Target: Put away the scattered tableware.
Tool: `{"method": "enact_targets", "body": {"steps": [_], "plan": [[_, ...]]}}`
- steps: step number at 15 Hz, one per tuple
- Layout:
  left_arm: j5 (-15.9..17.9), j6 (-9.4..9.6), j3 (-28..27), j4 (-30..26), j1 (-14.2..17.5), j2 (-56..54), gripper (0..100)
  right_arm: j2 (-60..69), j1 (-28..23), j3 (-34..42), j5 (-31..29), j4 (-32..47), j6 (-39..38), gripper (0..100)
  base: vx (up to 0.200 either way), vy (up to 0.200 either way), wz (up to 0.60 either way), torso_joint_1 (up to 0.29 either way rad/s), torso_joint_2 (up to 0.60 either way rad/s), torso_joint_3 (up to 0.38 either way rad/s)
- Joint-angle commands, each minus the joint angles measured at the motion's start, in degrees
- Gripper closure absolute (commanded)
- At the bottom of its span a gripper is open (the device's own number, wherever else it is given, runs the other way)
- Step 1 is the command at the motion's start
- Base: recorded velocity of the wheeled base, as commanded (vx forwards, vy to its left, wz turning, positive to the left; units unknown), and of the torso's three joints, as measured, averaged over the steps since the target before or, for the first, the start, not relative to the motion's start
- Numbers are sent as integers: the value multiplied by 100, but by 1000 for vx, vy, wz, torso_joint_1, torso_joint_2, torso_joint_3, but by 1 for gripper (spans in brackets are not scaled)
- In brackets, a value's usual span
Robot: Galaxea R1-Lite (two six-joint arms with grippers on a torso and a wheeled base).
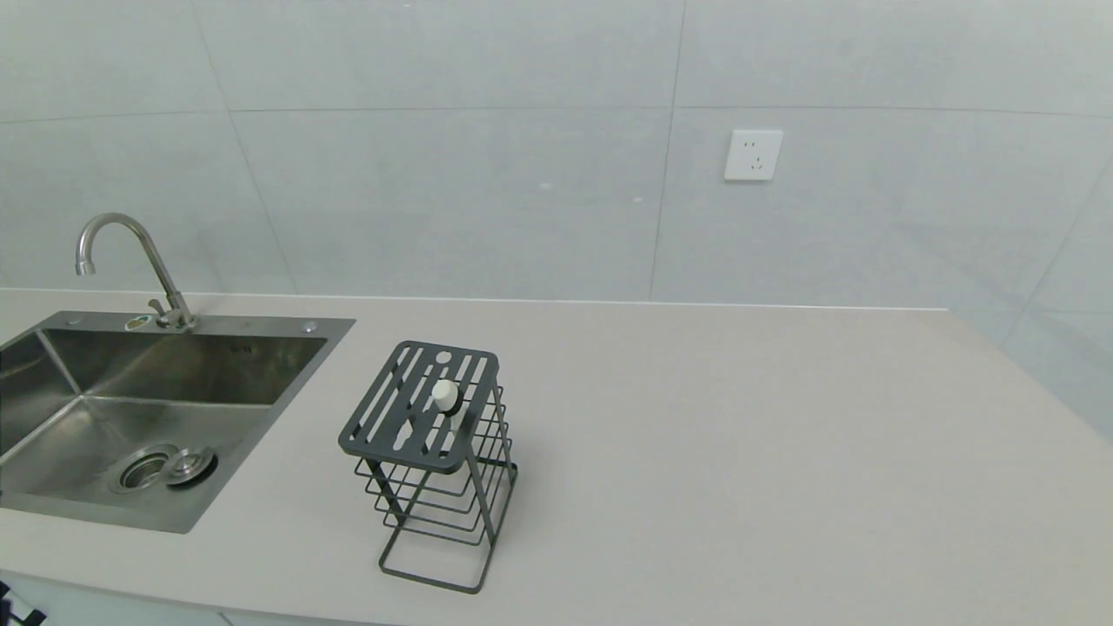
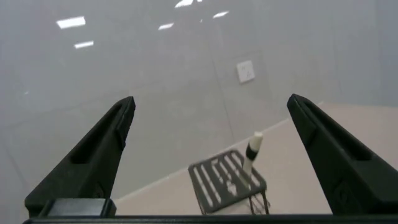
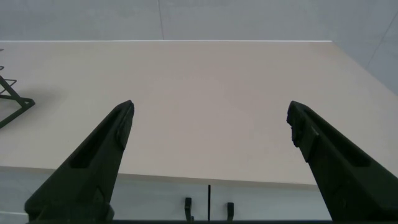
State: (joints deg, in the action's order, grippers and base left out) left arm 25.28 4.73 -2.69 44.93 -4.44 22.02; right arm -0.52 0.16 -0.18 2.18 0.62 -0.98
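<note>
Head view: finds the slotted wire rack (image 1: 417,459) upright on the bench (image 1: 739,452), beside the sink (image 1: 261,326); holds a white-handled utensil (image 1: 446,402) handle-up in a top slot, presumably stowed there for easy retrieval.

Left wrist view: presents the left tool (image 2: 210,99) released, jaws wide, aimed toward rack and utensil, well apart from both.

Right wrist view: presents the right tool (image 3: 210,104) released above the bench's front edge, probably parked.

Right hand (image 3: 210,107): two black tapered fingers (image 3: 93,162) spread wide apart, poised over near edge of pale beige smooth worktop (image 3: 186,74). Foot of dark metal wire rack (image 3: 9,102) on worktop at hand's 10 o'clock, well apart. Grey tiled wall (image 3: 186,18) at 12 o'clock beyond worktop. White cabinet front (image 3: 155,199) under edge, small dark handles (image 3: 186,202).
</note>
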Motion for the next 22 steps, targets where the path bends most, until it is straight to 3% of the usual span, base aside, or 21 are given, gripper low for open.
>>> {"method": "enact_targets", "body": {"steps": [1,2,3,4,6,7,8,9,14,19,22], "plan": [[-59,-25,76,-1725,347,-1938,0,-9,2,1,2,-1,1,0,0,0,0,0,0,0],[-155,-34,138,-2164,470,-2131,0,-9,2,1,2,-1,1,0,0,0,0,0,0,0],[-480,-25,269,-2472,470,-2166,0,-9,2,1,2,-1,1,0,0,0,0,0,0,0],[-1043,-51,269,-3017,461,-2202,0,-9,2,1,2,-1,1,0,0,0,0,0,0,0],[-1693,-42,269,-4353,461,-2202,0,-9,2,1,2,-1,1,0,0,0,0,0,0,0],[-1975,-227,269,-4511,461,-2202,0,-9,2,1,2,-1,1,0,0,0,0,0,0,0],[-2063,-368,269,-4467,461,-2202,0,-9,2,1,2,-1,1,0,0,0,0,0,0,0],[-2089,-394,269,-4476,453,-2202,0,-9,2,1,2,-1,1,0,0,0,0,0,0,0],[-2115,-385,269,-4485,461,-2202,0,-9,2,1,2,-1,1,0,0,0,0,0,0,0],[-2159,-385,269,-4485,461,-2202,0,-9,2,1,2,-1,1,0,-200,0,0,9,4,2],[-2168,-394,269,-4485,461,-2202,0,-9,2,1,2,-1,1,0,0,0,0,0,0,0]]}}
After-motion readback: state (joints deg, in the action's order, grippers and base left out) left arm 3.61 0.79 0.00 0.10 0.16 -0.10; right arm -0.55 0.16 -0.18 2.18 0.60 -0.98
